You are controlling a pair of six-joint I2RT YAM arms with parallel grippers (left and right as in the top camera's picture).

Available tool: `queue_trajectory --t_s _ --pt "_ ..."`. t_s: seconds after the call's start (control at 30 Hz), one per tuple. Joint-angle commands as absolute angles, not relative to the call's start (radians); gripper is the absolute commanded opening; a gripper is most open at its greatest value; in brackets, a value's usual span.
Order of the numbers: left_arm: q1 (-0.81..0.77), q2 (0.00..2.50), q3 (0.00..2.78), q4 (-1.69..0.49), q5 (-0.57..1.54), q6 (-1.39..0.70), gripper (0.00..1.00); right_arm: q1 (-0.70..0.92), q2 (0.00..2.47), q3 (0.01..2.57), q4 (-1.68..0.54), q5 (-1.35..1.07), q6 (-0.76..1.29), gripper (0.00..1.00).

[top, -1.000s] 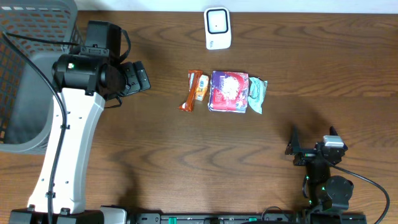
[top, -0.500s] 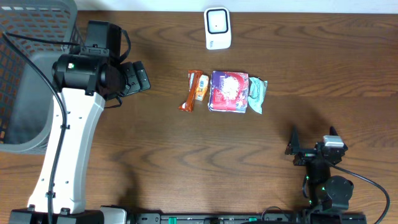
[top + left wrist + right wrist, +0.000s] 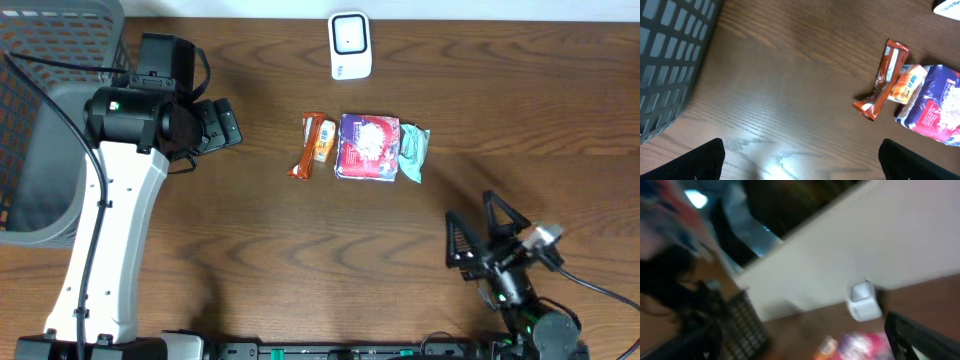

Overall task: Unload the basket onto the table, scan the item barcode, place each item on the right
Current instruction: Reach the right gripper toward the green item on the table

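Bar (image 3: 312, 146), pouch (image 3: 368, 147) and teal packet (image 3: 413, 152) lie flat in a tight row mid-table (image 3: 250, 260), edges touching; a barcode label shows up beside the bar. Scanner (image 3: 350, 45) sits just beyond them at the far edge, likely so a lifted item can be shown to it. Left gripper (image 3: 224, 125) hovers left of the row, near the basket (image 3: 40, 60), fingers spread, empty. Right gripper (image 3: 478, 232), spread and empty, is tilted up at the near edge, well apart. Nothing blocks the approach; crowding may hamper a clean pick.
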State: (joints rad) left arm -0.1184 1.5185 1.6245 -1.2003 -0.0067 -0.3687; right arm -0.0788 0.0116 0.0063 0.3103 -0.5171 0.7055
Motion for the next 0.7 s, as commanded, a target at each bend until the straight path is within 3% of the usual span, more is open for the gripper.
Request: queue_trajectory --t_s 0.0,0.1,0.33,0.57,0.67 --pt "-0.114 1.509 1.624 -1.204 -0.016 -0.363 0.98 -0.071 0.014 0.028 0.451 -0.485 0.884 0.99" --pt "-0.114 1.509 1.624 -1.204 -0.016 -0.363 0.98 -0.071 0.072 0.138 0.360 -0.442 0.766 0.99" --pt "-0.114 1.509 1.624 -1.204 -0.016 -0.363 0.98 -0.071 0.489 0.561 -0.173 -0.391 0.370 0.99" --pt "-0.114 1.509 1.624 -1.204 -0.016 -0.363 0.98 -0.054 1.113 1.102 -0.728 -0.403 0.194 0.99" --pt "-0.114 1.509 1.624 -1.204 -0.016 -0.363 0.98 -0.046 1.309 1.266 -0.838 -0.464 0.215 0.99"
